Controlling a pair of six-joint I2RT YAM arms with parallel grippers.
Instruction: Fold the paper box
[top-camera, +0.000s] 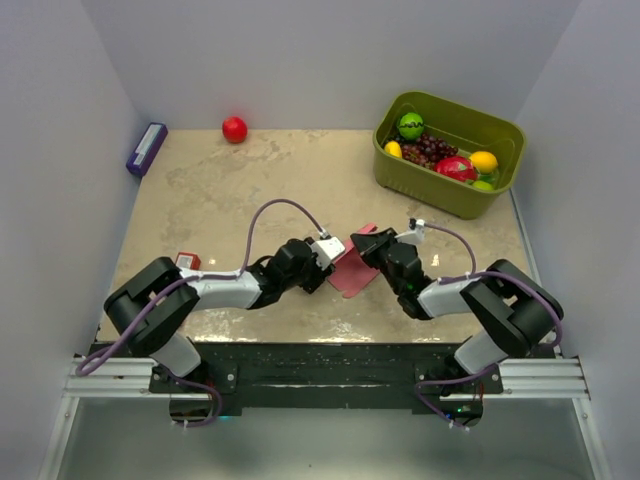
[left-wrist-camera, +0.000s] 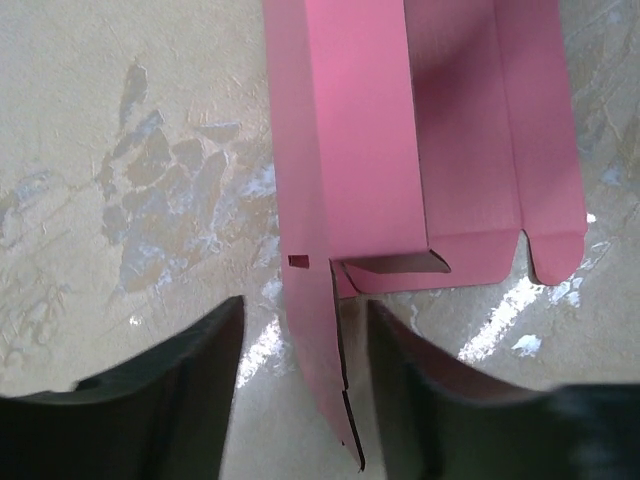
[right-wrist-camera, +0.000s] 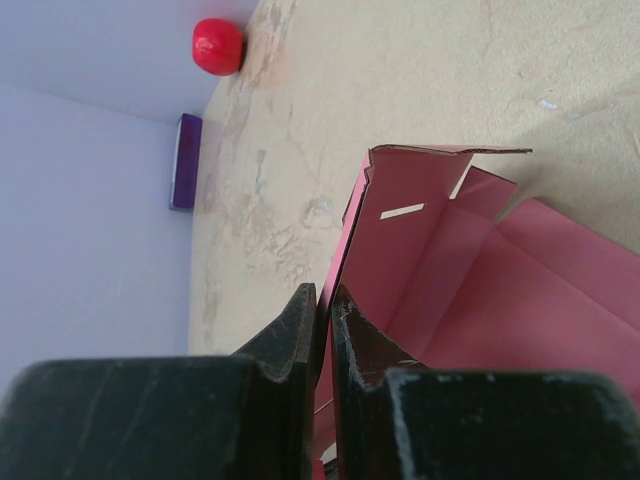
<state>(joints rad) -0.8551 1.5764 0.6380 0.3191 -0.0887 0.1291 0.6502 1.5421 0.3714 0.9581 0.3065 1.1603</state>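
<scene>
Right fingers (right-wrist-camera: 290, 340) pinch an upright wall of the pink paper box (right-wrist-camera: 520, 300) on the table (right-wrist-camera: 400, 80); left fingers (left-wrist-camera: 190, 390) stand apart, straddling a raised flap.

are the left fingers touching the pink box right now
Apart. The left wrist view shows the left fingers open, with bare table on both sides of the paper box flap between them.

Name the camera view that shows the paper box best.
Left wrist: the paper box lies close, creases, tabs and slot clear. Right wrist shows only its raised wall and inside; top external, a small, partly hidden pink patch.
</scene>
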